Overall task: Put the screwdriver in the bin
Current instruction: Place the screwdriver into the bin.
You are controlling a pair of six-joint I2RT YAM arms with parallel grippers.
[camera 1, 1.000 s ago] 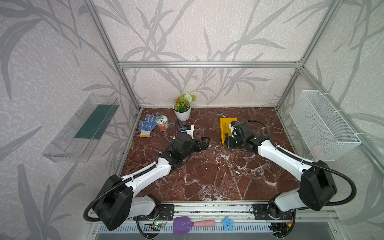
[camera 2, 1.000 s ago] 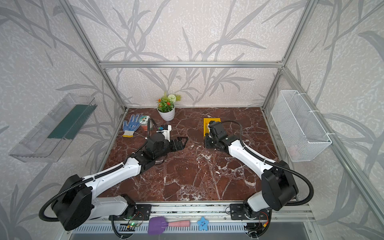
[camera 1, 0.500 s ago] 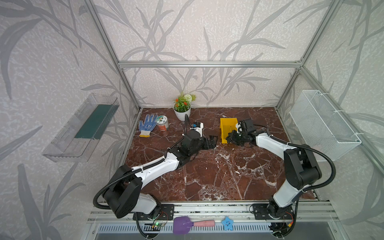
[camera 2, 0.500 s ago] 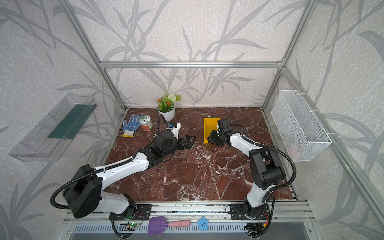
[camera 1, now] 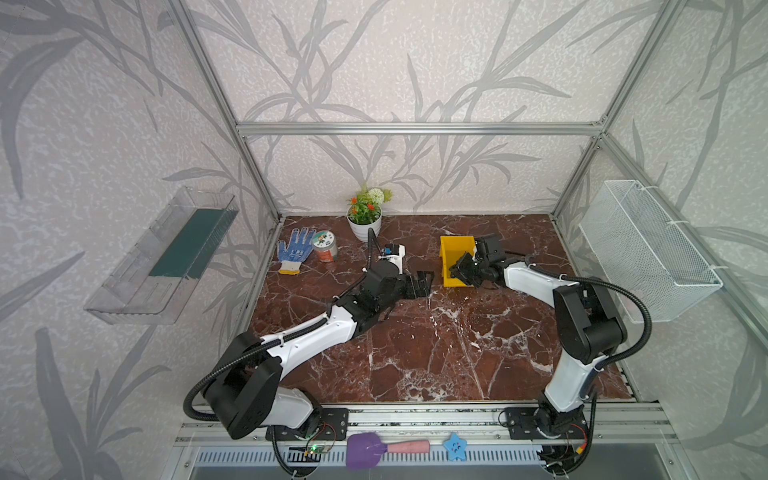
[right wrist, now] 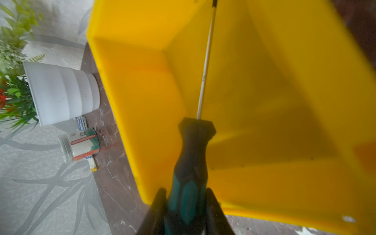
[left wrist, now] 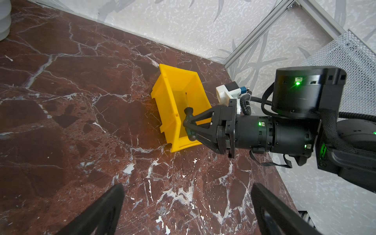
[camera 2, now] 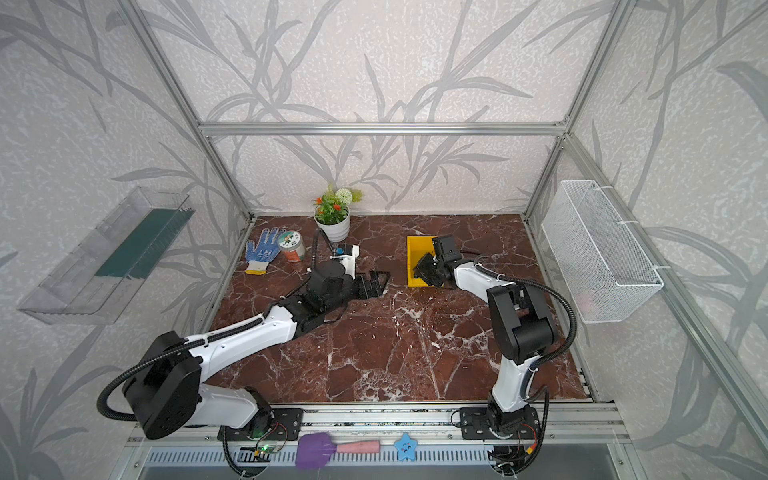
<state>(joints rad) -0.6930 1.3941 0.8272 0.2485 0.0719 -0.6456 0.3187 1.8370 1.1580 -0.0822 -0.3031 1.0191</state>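
Screwdriver (left wrist: 187,111) handle, teal and black, is pinched between the two fingers of the right claw (left wrist: 187,125), which is clamped tight on it just above the low front lip of the yellow bin (left wrist: 168,95). The thin shaft of the screwdriver runs forward into the bin's open mouth, toward the tall back wall. Its tip looks close to the bin floor, though whether it touches is hard to tell from the wrist views. In a top view the bin stands on the marbled surface (camera 1: 415,353) at about 1 o'clock from the middle, with its lip facing 6 o'clock. The right claw reaches over it from the 3 o'clock side. The left claw (camera 1: 422,283) lies low over the surface at the bin's 9 o'clock, near it but apart, its fingers spread wide with nothing between them. Over at 11 o'clock stand a white flower pot (camera 1: 365,227), a small can (camera 1: 325,247) and a blue-dotted glove (camera 1: 294,249).
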